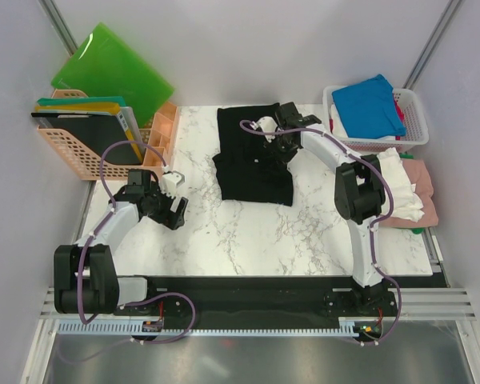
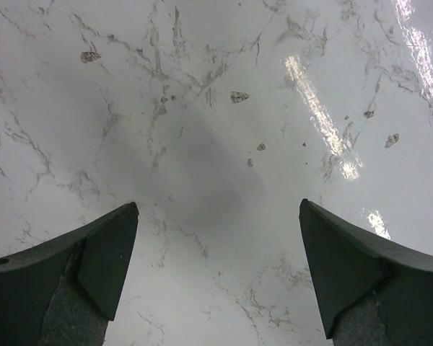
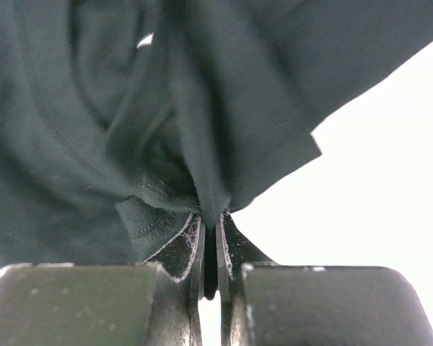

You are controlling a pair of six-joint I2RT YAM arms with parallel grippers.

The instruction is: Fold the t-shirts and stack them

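Black shirt [image 1: 252, 160] looks half folded, and our right gripper [image 3: 210, 220] pinches its cloth (our left gripper [image 2: 218, 205] hangs wide open). We have the blue shirt [image 1: 370, 104], white shirt [image 1: 398, 188] and pink shirt [image 1: 423, 173] left.

1. Top view: no legible text, brand, number or sign on the black t-shirt [image 1: 252, 164], the white basket [image 1: 417, 108] or the bench [image 1: 304, 232].
2. Wrist views: no readable marking found.

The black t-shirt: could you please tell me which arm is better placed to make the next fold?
Probably right. The right tool is shut on a bunch of the black t-shirt; the left tool hangs open over the marble table, apart from the shirt.
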